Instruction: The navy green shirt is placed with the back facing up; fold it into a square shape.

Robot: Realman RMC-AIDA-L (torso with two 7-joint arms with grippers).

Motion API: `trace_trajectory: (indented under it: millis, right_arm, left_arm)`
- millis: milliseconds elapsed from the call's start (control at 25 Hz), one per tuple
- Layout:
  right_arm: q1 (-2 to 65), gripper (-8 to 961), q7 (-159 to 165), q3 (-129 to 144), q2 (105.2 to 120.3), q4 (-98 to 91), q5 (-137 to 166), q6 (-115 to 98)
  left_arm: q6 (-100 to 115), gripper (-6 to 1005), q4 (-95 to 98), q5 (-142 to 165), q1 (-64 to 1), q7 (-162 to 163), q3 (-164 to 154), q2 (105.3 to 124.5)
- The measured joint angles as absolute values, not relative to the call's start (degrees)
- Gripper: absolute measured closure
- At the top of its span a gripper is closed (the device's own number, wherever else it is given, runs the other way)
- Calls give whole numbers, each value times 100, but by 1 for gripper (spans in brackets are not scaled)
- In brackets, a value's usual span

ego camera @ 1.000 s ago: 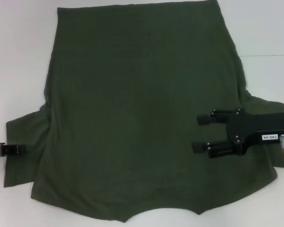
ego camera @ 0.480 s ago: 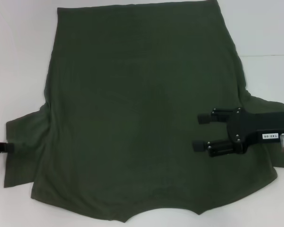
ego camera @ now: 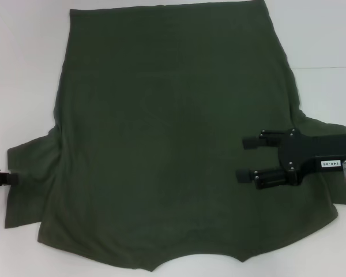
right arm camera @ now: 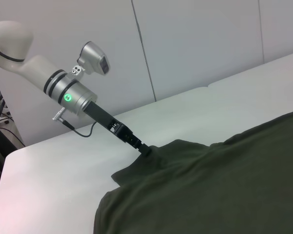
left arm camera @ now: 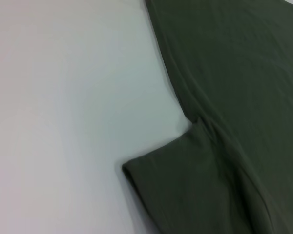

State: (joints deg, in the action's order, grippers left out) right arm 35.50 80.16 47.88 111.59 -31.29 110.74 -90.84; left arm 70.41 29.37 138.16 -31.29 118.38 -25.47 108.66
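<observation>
The left gripper sits at the left edge of the desk, at the outer hem of the shirt's left sleeve. In the right wrist view the left gripper meets the sleeve edge with its tip on the cloth; whether the jaws are closed on the fabric cannot be determined.

The navy green shirt lies flat on the white desk with its plain side up. It covers most of the desk's middle, with one straight hem toward the far edge and the curved edge toward the near edge. A short sleeve extends toward each side edge. The left wrist view shows the left sleeve lying flat on the desk beside the shirt's body.

The right gripper is above the right part of the shirt, near the right sleeve, pointing toward the desk's left edge. Its jaws stand wide apart and hold nothing.
</observation>
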Motion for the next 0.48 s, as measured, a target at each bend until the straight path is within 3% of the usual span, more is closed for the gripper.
trace_trajectory:
  millis: [480]
  right_arm:
    - [3551,12,8016,4794,11166,-3129,11074,-9068]
  left_arm:
    - [7096,998,2985,13810,-3145,11851,-2547,10846]
